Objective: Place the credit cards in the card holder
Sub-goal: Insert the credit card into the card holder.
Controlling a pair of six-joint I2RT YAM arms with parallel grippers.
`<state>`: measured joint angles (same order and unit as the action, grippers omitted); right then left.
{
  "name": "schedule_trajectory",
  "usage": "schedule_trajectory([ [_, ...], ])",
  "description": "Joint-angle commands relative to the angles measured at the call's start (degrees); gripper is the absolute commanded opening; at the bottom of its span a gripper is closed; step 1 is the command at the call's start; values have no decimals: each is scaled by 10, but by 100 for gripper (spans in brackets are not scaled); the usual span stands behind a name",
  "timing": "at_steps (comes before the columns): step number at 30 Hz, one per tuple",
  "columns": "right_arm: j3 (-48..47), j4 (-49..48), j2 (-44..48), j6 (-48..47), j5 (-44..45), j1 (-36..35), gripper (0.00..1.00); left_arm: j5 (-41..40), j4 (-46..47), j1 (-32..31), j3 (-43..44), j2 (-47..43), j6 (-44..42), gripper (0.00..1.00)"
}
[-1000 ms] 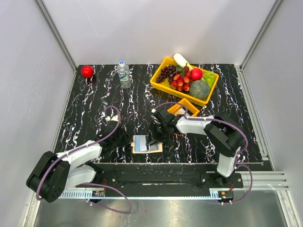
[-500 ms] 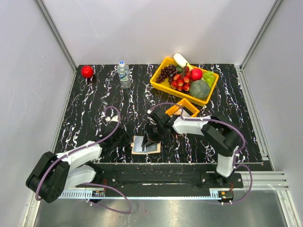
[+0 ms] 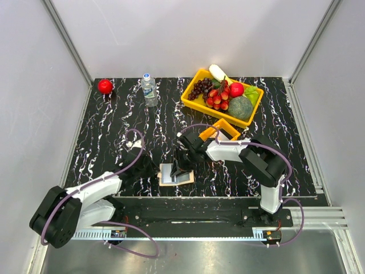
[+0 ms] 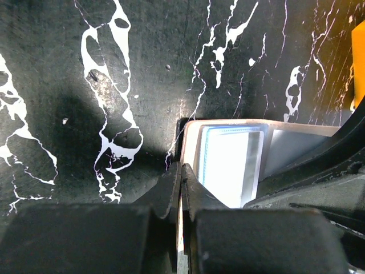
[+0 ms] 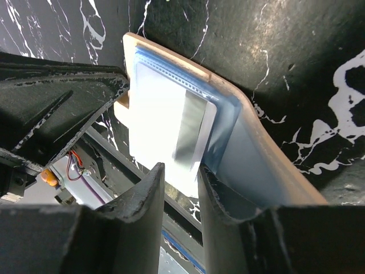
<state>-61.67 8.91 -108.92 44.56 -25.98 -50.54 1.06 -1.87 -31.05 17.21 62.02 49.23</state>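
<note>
Flat tan folding card holder (image 3: 175, 176) lies open on black white-veined marble table (image 3: 114, 131), near the front edge, between the two arms. Left gripper (image 4: 181, 174) sits at the holder's left edge, jaws almost closed, a thin strip of tan edge pinched between them. Right gripper (image 5: 178, 168) is over the holder from the right. Its jaws stand narrow, and the near end of a thin silvery-grey rectangular credit card (image 5: 194, 131) sits in the gap and is not clamped. The card's far end lies tilted on the holder's pale blue-bordered inner sleeve (image 5: 228, 123); whether it is under the sleeve lip cannot be told. The sleeve area is washed out by glare, so other cards are not readable. Small orange square tray (image 3: 225, 128) lies just behind the right arm. Yellow rectangular tray of fruit (image 3: 197, 97) is at back right, clear plastic water bottle (image 3: 149, 90) and red round fruit (image 3: 105, 86) at back left, well apart from the holder
</note>
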Motion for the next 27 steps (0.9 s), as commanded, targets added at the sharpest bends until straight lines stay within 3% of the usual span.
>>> schedule_trajectory([
  [1,-38,-1,-6,-24,37,-3,35,-8,8,-4,-4,-32,10,0],
  [9,-52,25,5,-60,54,30,42,-43,-9,-4,4,-75,10,0],
  [18,-59,62,39,-90,92,41,49,-43,-17,-4,20,-62,-3,0],
  [21,-58,61,53,-98,80,46,49,-46,-23,-4,24,-66,-5,14],
  [27,-53,59,85,-108,102,51,49,-48,-34,-4,38,-66,-10,27],
])
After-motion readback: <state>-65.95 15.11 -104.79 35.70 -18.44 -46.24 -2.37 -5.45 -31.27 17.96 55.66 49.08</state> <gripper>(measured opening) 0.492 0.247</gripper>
